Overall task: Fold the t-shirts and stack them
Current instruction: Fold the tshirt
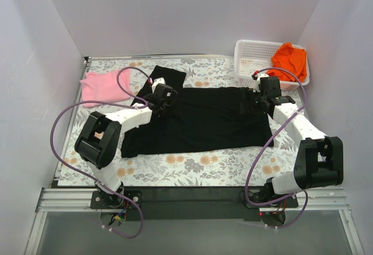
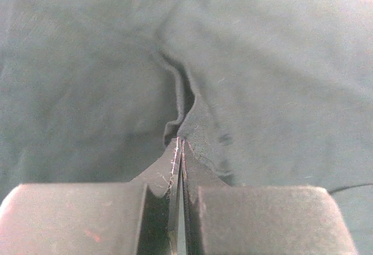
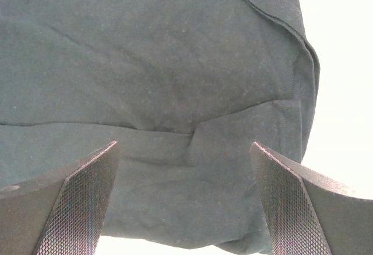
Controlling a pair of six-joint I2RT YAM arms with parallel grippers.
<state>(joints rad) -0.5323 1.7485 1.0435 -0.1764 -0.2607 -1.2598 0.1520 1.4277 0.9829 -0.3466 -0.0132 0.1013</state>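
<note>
1. We have the black t-shirt [image 1: 204, 121] spread flat across the middle of the table [image 1: 192, 164], with 1 sleeve angling out toward 11 o'clock.
2. The left gripper [image 1: 158, 98] is down at the shirt's 10 o'clock corner. In its wrist view the pads [image 2: 76, 220] are pressed together, pinching a thin raised fold of black cloth.
3. The right gripper [image 1: 259, 98] is over at the shirt's 2 o'clock corner, its fingers [image 3: 76, 208] spread wide over the cloth with nothing gripped. We cannot tell whether they touch it.
4. The pink t-shirt [image 1: 104, 87] lies at the table's 10 o'clock, near that black sleeve.
5. The orange t-shirt [image 1: 289, 59] sits bunched in the right half of the white basket [image 1: 247, 53], up at 2 o'clock.
</note>
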